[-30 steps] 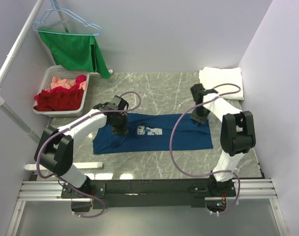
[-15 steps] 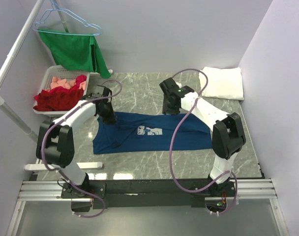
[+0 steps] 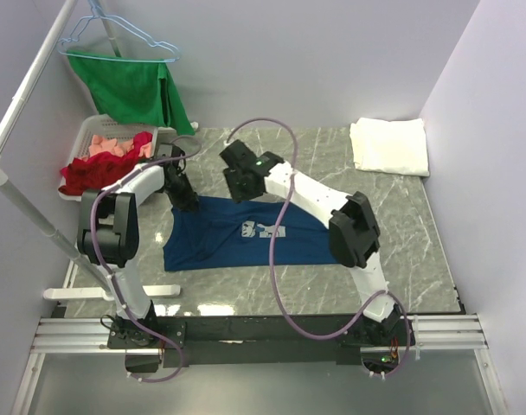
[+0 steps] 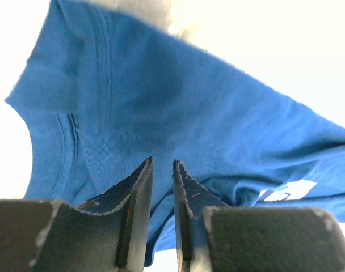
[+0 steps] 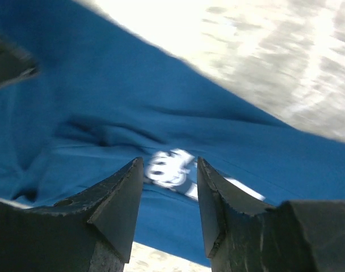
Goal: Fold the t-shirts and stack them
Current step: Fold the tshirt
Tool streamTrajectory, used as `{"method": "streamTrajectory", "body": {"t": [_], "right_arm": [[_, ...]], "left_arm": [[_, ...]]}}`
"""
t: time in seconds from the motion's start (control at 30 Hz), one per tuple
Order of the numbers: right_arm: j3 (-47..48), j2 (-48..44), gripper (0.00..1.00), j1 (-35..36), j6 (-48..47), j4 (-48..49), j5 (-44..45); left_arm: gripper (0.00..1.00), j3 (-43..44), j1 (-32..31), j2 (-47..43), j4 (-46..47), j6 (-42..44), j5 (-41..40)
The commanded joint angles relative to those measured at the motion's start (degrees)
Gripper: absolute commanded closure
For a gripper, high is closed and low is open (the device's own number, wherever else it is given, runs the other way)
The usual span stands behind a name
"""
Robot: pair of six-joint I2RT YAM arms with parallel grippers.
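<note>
The left claw (image 3: 183,192) is down at the back-left corner of the navy blue cotton t-shirt (image 3: 246,238). Its jaws are closed to a thin slit on the blue cloth, which bunches into folds beside its fingertips (image 4: 144,170). From that claw the shirt spreads out flat to the right and towards the arm bases, over the grey marbled table (image 3: 401,225).

The right claw (image 3: 243,183) hangs over the shirt's far edge, a little to the right of the left one. Its jaws stand partway open and I can see nothing held between them. The white square print (image 5: 168,169) shows through the gap, lying just nearward of this claw.

The plain white cotton t-shirt (image 3: 388,145), folded, sits well off to the right claw's right, at the back corner. A white plastic basket (image 3: 94,128) of red and pink clothes stands near the left claw, on its left.
</note>
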Motion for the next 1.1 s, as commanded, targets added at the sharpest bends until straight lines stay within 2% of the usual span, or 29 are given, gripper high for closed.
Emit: {"method": "streamTrajectory", "body": {"t": [0.0, 0.27, 0.93, 1.07], "right_arm": [[7.34, 3.87, 0.50, 3.67, -4.19, -1.95, -0.65], [14.65, 10.47, 0.50, 8.07, -5.34, -3.71, -0.29], [11.06, 14.34, 0.51, 10.44, -6.83, 2.17, -3.19], [13.07, 16.26, 0.52, 10.44, -7.44, 1.84, -4.07]], "left_arm": [[0.73, 3.30, 1.37, 1.41, 0.25, -0.38, 1.06], [0.74, 2.69, 4.63, 2.99, 0.33, -2.31, 0.70], [0.73, 2.08, 6.12, 5.37, 0.16, -2.31, 1.06], [0.73, 1.90, 6.47, 5.45, 0.07, -1.96, 0.97]]}}
